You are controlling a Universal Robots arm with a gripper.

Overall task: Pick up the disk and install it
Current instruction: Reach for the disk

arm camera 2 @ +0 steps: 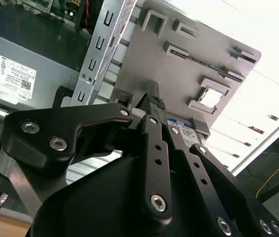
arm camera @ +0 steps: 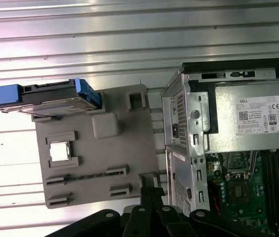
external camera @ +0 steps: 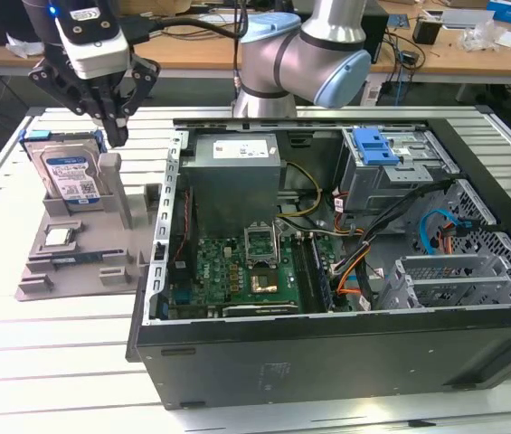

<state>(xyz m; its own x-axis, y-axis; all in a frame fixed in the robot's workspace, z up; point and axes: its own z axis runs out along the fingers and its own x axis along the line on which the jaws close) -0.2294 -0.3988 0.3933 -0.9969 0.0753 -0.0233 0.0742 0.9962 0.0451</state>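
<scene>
Gripper (external camera: 118, 134) clenched on nothing, hanging just above the grey holder (external camera: 88, 260), disk (external camera: 70, 176) upright in it, close beside.

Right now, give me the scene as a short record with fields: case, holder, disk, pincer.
case: open, grey drive cage inside
holder: grey, at the exterior view's left of the case
disk: upright on edge in the holder, not yet picked up
pincer: shut, empty, off to the side of the disk's top corner
</scene>
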